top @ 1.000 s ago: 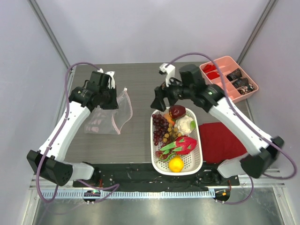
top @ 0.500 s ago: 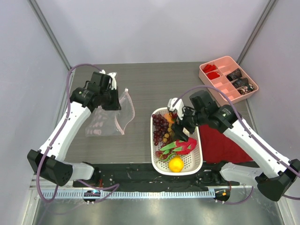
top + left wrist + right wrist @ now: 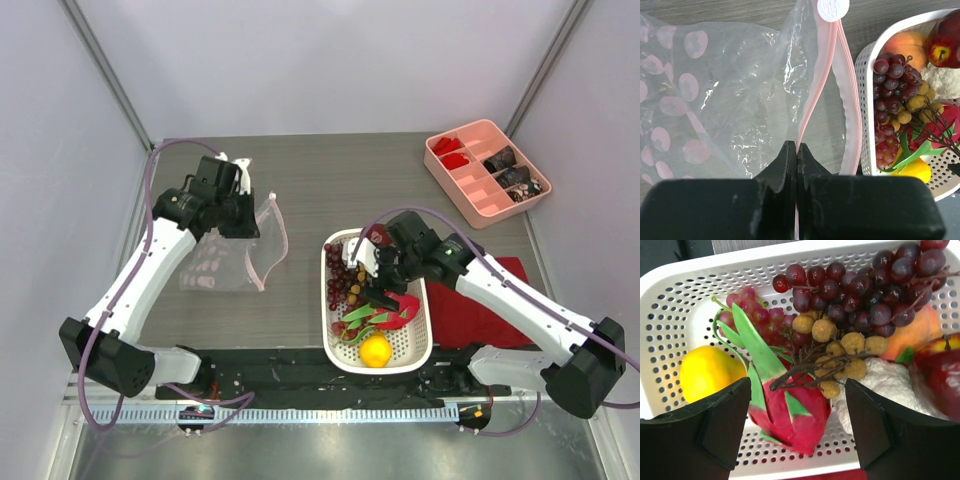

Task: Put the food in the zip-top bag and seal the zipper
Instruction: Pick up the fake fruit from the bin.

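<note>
The zip-top bag [image 3: 232, 255] lies at the left, clear with pink dots, its mouth toward the basket; it also shows in the left wrist view [image 3: 715, 100]. My left gripper [image 3: 243, 222] is shut on its pink zipper [image 3: 812, 100] edge. The food sits in the white basket [image 3: 420, 345]: purple grapes [image 3: 855, 287], pink dragon fruit [image 3: 792, 412], yellow lemon [image 3: 707, 372], dark red fruit [image 3: 940, 372], orange [image 3: 912, 337], white bulb [image 3: 882, 385]. My right gripper [image 3: 382, 283] is open, low over the basket, its jaws on either side of the dragon fruit [image 3: 385, 310].
A folded red cloth [image 3: 480, 300] lies right of the basket, under my right arm. A pink divided tray [image 3: 487, 172] stands at the back right. The black front rail [image 3: 300, 370] runs along the near table edge.
My right gripper swung from behind the basket's far end down and forward into the basket, ending over the dragon fruit. My left gripper holds the bag's edge with hardly any movement.
</note>
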You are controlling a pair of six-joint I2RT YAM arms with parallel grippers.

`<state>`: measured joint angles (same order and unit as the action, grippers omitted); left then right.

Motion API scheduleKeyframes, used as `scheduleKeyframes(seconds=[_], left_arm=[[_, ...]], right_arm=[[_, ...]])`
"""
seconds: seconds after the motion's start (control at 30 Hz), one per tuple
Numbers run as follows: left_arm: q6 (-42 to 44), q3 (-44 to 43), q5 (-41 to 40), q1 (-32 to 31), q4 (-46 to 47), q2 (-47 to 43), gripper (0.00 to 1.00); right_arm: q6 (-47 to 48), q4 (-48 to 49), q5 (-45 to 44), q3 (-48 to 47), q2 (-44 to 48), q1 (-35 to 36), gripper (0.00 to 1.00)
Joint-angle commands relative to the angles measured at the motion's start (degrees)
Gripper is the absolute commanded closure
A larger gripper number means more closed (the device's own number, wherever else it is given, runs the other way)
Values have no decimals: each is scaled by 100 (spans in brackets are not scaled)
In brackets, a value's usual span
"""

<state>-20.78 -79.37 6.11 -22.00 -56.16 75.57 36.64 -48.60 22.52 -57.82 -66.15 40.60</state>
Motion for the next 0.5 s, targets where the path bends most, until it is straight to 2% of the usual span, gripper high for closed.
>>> scheduleKeyframes(seconds=[0.0,0.1,0.13,0.2,0.23,0.3,0.33,0.4,0.47], left_arm=[[-6,53,83,-15,220,-165,100],[12,45,83,-15,220,-165,100],[12,27,66,-15,211,-157,100],[21,18,75,-15,202,-165,100],[30,10,92,-15,211,-183,100],[56,10,127,-15,220,-201,100],[56,10,153,-24,220,-209,100],[65,1,198,-15,237,-244,100],[65,-8,285,-15,255,-280,100]], right_arm=[[370,903,-107,253,67,185,20],[379,1238,-257,438,67,273,32],[387,1256,-283,447,58,282,45],[396,1274,-371,456,58,282,59],[396,1257,-398,456,93,282,72],[370,1169,-415,439,269,282,81],[352,1125,-407,386,330,282,89],[300,949,-398,281,514,291,99],[159,809,-398,79,612,282,99]])
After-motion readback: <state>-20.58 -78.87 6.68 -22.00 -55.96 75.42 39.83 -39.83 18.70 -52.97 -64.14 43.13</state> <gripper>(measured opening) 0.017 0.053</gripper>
